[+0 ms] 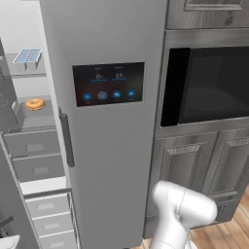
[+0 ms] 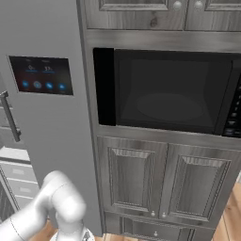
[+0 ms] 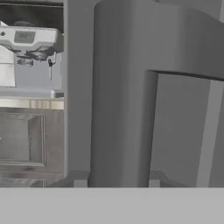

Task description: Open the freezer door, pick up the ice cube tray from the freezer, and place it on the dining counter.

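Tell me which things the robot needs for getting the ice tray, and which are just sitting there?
Needed for the job:
- ice cube tray, on the top shelf
- freezer, already standing open, with grey drawers

Just sitting there:
- donut, on the shelf below the tray
- door with the touchscreen
- microwave
- wooden cabinets under the microwave
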You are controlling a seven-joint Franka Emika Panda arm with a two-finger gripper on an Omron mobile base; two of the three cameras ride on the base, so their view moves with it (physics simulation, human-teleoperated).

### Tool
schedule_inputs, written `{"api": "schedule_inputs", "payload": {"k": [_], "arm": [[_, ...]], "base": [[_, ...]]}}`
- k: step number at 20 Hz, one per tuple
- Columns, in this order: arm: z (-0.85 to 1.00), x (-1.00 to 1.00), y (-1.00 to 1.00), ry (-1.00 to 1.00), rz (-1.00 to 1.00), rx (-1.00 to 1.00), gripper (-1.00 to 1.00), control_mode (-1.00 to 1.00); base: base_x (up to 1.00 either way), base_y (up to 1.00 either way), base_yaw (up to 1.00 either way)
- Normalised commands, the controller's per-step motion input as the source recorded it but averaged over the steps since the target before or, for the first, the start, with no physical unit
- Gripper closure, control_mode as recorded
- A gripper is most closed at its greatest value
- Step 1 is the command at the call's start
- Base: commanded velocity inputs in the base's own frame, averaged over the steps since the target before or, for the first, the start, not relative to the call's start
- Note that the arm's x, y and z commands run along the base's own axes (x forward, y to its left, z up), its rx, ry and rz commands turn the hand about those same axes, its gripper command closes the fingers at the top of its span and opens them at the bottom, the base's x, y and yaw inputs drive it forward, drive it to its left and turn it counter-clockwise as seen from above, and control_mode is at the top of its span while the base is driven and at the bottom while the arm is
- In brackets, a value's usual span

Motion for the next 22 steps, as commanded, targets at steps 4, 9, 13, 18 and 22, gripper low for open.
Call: {"api": "schedule_inputs", "payload": {"k": [4, 9, 13, 18, 22], "arm": [[0.0, 0.0, 0.01, 0.0, 0.0, 0.0, 1.0, -1.0], [0.0, 0.0, 0.0, 0.0, 0.0, 0.0, -1.0, -1.0], [0.0, 0.0, 0.0, 0.0, 0.0, 0.0, -1.0, -1.0], [0.0, 0.0, 0.0, 0.0, 0.0, 0.0, -1.0, -1.0], [0.0, 0.0, 0.0, 0.0, 0.0, 0.0, -1.0, -1.0]], "base": [[0.0, 0.0, 0.0], [0.0, 0.0, 0.0], [0.0, 0.0, 0.0], [0.0, 0.0, 0.0], [0.0, 0.0, 0.0]]}}
